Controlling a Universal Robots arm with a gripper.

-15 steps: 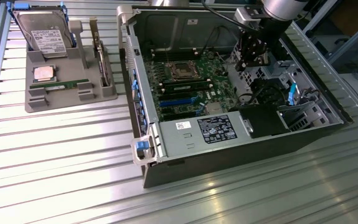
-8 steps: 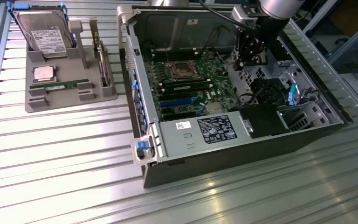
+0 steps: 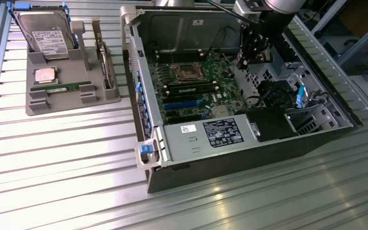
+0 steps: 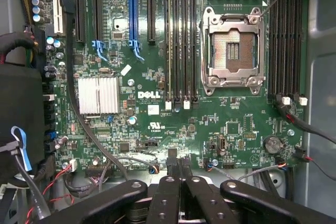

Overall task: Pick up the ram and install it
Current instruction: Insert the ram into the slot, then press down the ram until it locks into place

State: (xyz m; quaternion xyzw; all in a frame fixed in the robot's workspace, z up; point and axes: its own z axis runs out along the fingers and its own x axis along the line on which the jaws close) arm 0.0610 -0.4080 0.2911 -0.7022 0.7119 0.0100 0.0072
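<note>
A ram (image 3: 61, 87), a thin green stick, lies flat in the grey fixture (image 3: 75, 103) at the exterior view's left, beside the open computer case (image 3: 235, 158). My gripper (image 3: 252, 58) hangs over the far side of the case, above the motherboard (image 3: 200, 103) and well away from the ram. In the wrist view my gripper (image 4: 178, 165) is shut, its black fingers (image 4: 167, 192) pressed together with nothing between them. It looks down on the motherboard (image 4: 157, 124), with the black memory slots (image 4: 181, 35) beside the empty CPU socket (image 4: 233, 51).
The fixture also holds a hard drive (image 3: 46, 36), a square silver CPU (image 3: 46, 75) and an upright expansion card (image 3: 105, 62). Inside the case are a power supply (image 3: 219, 133), black cables (image 4: 79, 108), a silver heatsink (image 4: 98, 95) and blue clips (image 3: 299, 96). The table (image 3: 56, 163) is ribbed metal.
</note>
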